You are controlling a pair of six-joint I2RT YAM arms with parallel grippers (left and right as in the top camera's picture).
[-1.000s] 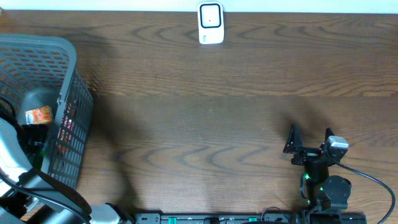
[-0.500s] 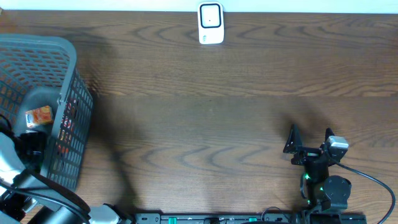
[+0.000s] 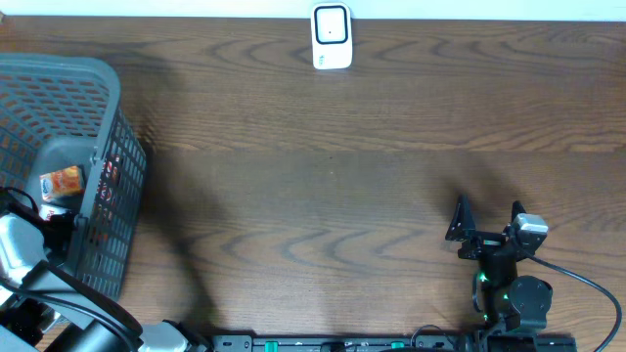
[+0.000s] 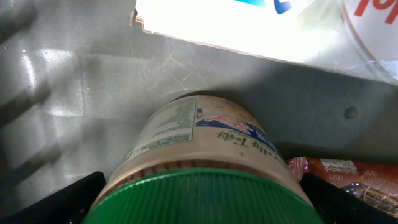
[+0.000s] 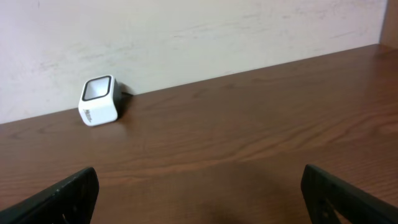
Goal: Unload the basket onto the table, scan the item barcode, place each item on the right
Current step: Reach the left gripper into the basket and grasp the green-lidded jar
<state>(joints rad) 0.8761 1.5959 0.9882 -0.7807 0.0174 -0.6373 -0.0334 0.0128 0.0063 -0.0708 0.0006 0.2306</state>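
Observation:
A jar (image 4: 199,140) with a tan label and a green ribbed lid (image 4: 205,193) stands on the floor of the grey basket (image 3: 108,117). My left gripper (image 4: 205,202) is down in the basket, open. One black finger stands on each side of the lid, and no squeeze shows. From overhead the jar is hidden under the left arm (image 3: 24,244). The white barcode scanner (image 3: 332,37) stands at the table's far edge, also in the right wrist view (image 5: 99,101). My right gripper (image 3: 486,217) rests open and empty above the near right of the table.
An orange snack packet (image 3: 62,183) lies in the basket beside the jar, seen at the jar's right (image 4: 348,174). A bright white package (image 4: 261,25) lies beyond the jar. The basket's mesh walls enclose the left arm. Bare brown wood lies between basket and scanner.
The left arm has slid toward the near side of the basket, uncovering more of the orange packet. The right arm has not moved.

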